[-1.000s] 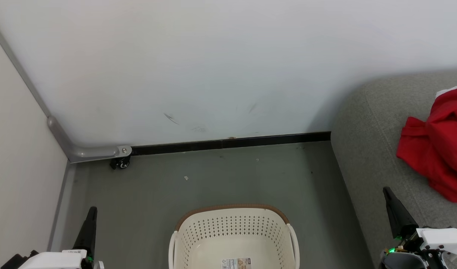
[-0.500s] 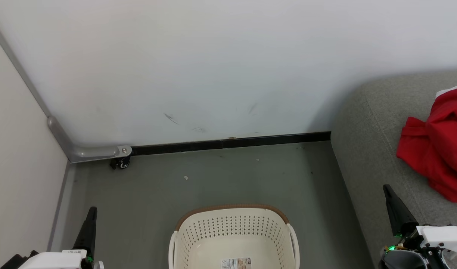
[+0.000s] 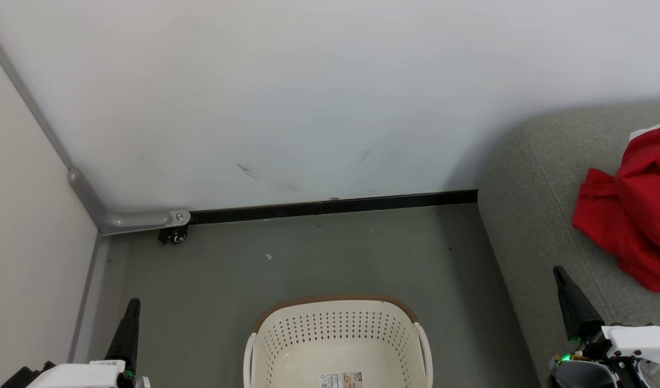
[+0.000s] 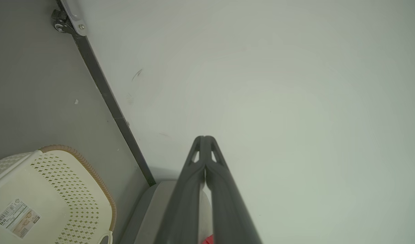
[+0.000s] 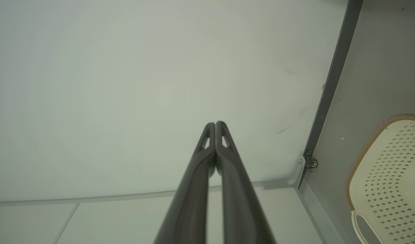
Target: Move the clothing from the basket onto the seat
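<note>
Left to right: my left pincer (image 3: 131, 312), clenched on nothing, hangs above the floor (image 3: 308, 253). The basket (image 3: 335, 298) stands at centre, its visible bottom bare but for a sticker (image 3: 341, 379). My right pincer (image 3: 566, 288), likewise clenched and empty, hangs over the edge of the seat (image 3: 524, 215). The red clothing (image 3: 626, 215) lies heaped on that seat. I judge the transfer finished; the next move calls only for checking the basket's hidden near end.

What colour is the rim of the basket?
Brown, topping the cream perforated basket; it shows best in the head view.
</note>
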`<state>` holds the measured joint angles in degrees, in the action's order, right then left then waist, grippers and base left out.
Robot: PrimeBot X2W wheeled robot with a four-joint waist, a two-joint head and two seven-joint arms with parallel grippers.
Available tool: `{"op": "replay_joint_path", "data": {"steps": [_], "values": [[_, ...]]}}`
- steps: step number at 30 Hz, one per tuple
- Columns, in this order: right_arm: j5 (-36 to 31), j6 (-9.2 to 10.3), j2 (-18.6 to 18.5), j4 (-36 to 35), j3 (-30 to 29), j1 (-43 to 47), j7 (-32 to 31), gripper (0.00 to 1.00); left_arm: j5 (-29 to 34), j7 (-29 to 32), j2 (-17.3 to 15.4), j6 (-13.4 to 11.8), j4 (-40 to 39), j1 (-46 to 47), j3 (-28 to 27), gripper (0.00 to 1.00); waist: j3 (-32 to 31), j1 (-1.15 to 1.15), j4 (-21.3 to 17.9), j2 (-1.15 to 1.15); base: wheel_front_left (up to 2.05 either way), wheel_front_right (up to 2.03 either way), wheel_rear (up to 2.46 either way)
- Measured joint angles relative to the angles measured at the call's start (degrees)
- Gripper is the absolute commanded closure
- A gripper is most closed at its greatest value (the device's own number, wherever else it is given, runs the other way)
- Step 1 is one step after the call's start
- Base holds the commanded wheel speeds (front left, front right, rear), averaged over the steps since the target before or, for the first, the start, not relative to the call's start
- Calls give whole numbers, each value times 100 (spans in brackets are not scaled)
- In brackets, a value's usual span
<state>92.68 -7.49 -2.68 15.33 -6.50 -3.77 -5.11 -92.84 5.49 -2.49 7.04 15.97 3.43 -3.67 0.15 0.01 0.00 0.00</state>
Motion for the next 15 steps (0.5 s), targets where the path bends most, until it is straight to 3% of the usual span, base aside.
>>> {"op": "replay_joint_path", "data": {"steps": [15], "values": [[0, 0, 0, 0, -3, 0, 0, 100, 1, 1, 2, 1, 2, 0, -5, 100, 0, 0, 0, 0, 0, 0, 0]]}}
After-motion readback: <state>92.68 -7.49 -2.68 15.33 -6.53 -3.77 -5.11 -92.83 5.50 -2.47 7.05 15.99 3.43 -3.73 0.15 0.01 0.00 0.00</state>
